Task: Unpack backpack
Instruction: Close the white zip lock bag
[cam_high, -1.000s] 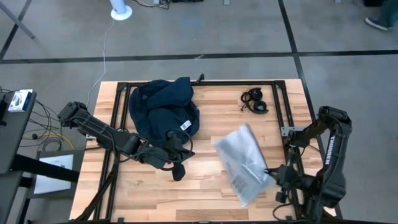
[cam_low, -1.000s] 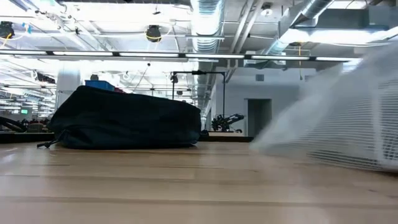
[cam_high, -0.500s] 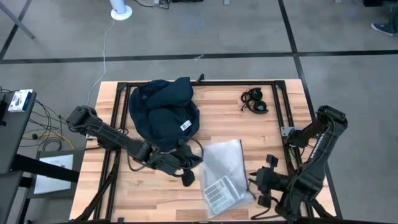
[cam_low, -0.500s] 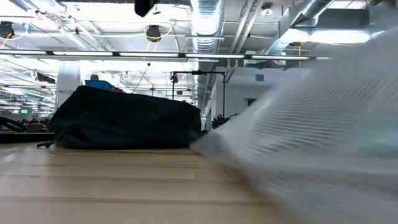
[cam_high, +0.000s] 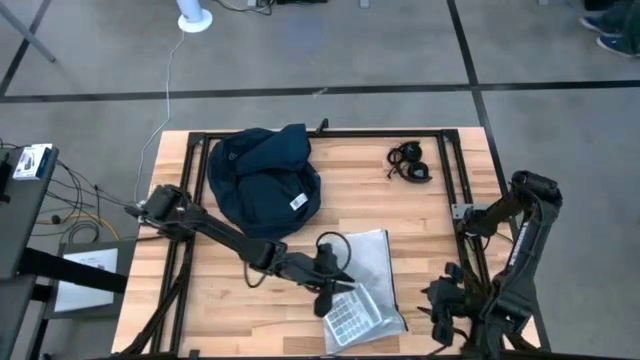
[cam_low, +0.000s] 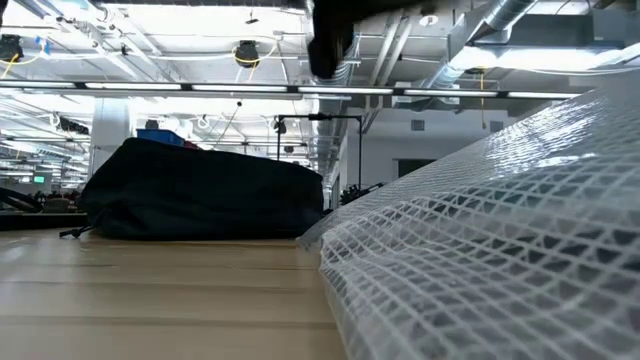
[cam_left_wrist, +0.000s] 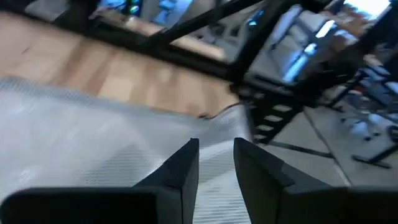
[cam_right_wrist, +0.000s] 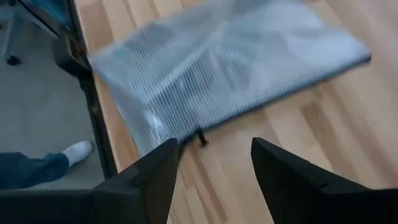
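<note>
Backpack (cam_high: 265, 180) lies at table's (cam_high: 240, 315) far left, nothing on it. Left gripper (cam_high: 325, 292) hovers over clear mesh pouch (cam_high: 362, 290) near front edge, fingers narrowly parted. Right gripper (cam_high: 437, 303) off pouch's right edge, spread wide, empty. Headphones (cam_high: 410, 163) far right; bare wood between.

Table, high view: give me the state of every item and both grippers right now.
backpack: slumped at table's back, untouched.
mesh pouch: lying flat near front edge.
headphones: resting at back right.
left gripper: over the pouch, fingers slightly apart.
right gripper: open, off the pouch.
</note>
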